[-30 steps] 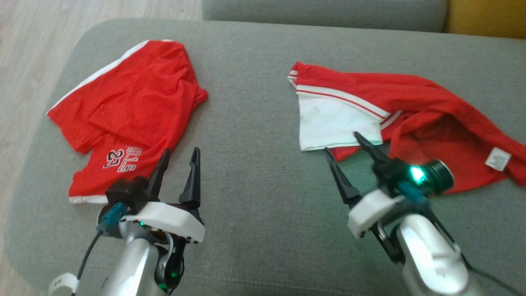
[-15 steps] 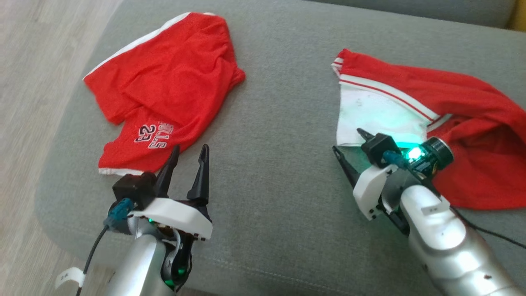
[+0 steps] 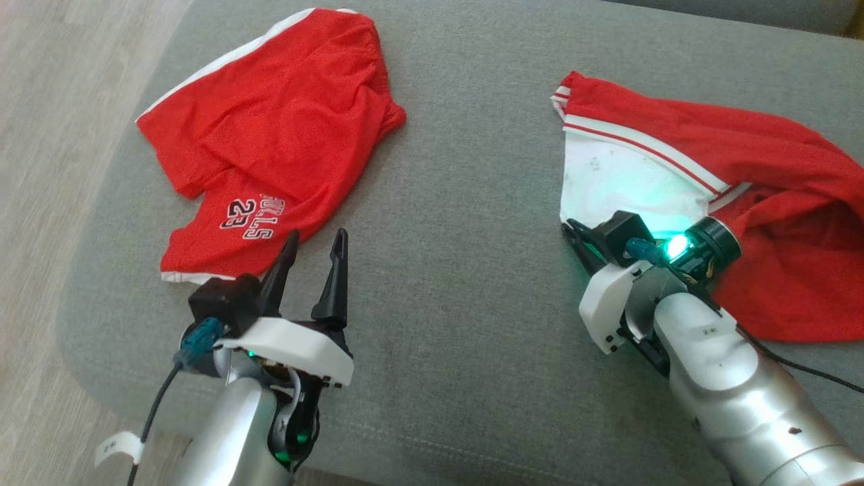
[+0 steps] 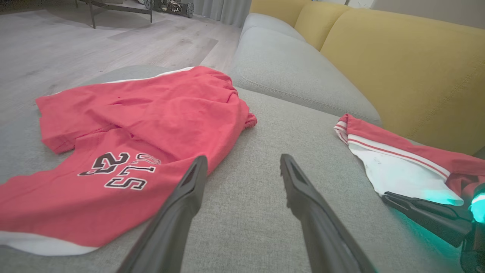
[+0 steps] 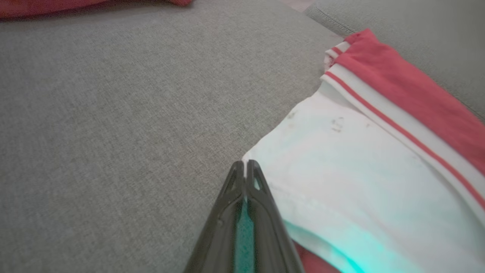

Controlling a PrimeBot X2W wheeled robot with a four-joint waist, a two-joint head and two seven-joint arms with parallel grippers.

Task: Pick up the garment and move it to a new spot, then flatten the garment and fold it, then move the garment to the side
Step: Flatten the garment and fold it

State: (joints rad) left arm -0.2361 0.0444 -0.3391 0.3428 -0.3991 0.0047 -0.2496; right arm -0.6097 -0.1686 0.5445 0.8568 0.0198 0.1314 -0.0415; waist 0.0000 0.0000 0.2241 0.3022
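Right end effector point(image 5: 246, 167), fingers together, at the near white corner of the garment point(image 5: 360, 159).
Your arm slants low over the sofa point(image 3: 459, 202); whether cloth is pinched you cannot tell; left end effector point(image 3: 316, 244) hovers, fingers apart.

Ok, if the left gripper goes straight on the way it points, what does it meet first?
Probably the bare grey cushion: the left gripper, open, aims into the gap between the red shorts and the red-and-white garment. One finger runs close by the shorts' edge, so it might brush that.
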